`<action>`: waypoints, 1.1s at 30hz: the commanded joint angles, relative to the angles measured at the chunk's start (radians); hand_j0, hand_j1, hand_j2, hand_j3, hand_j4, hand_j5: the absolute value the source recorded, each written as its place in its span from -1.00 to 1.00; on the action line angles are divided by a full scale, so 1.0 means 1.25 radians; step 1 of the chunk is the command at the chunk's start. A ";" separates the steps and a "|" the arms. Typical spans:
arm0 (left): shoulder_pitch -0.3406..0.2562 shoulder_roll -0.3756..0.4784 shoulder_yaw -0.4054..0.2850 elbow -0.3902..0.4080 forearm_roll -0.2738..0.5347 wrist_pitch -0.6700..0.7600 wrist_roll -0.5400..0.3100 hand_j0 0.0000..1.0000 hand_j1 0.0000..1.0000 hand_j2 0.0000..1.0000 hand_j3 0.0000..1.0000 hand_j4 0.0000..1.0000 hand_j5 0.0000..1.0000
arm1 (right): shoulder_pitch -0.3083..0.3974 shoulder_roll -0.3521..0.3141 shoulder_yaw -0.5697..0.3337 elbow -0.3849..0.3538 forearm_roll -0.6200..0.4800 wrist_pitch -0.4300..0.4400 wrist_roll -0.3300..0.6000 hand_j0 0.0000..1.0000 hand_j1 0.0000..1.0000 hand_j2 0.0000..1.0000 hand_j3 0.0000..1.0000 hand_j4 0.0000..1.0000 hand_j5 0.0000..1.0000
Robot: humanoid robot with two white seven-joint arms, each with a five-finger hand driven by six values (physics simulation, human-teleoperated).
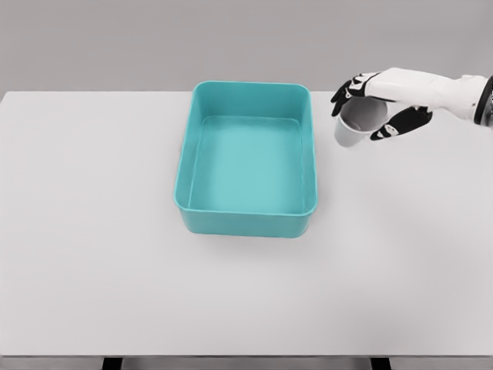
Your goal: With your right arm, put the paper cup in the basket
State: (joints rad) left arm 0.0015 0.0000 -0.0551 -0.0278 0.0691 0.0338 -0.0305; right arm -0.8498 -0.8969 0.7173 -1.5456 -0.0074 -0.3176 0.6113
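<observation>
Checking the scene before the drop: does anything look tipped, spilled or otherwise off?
Only the paper cup is askew: the right hand holds it tilted, right of the teal basket. Nothing looks spilled or damaged; the basket sits upright and empty.

1. The right arm (454,91) comes in from the picture's right edge at about three o'clock and reaches toward nine o'clock, held nearly level.
2. Its wrist is straight, with a dark band at the joint by the edge.
3. The right hand (385,96) has its white back turned up and its black-tipped fingers (348,89) curled downward, the thumb (400,123) opposite them, closed around a cup.
</observation>
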 commanded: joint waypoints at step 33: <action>0.000 0.000 0.000 0.000 0.000 0.000 0.000 1.00 1.00 1.00 1.00 1.00 1.00 | -0.047 0.155 0.045 0.012 0.015 0.047 0.000 0.28 0.28 0.28 0.28 0.28 0.28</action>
State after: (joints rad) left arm 0.0015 0.0000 -0.0551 -0.0278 0.0691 0.0338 -0.0305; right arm -0.9081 -0.7148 0.7679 -1.5313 0.0144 -0.2677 0.6113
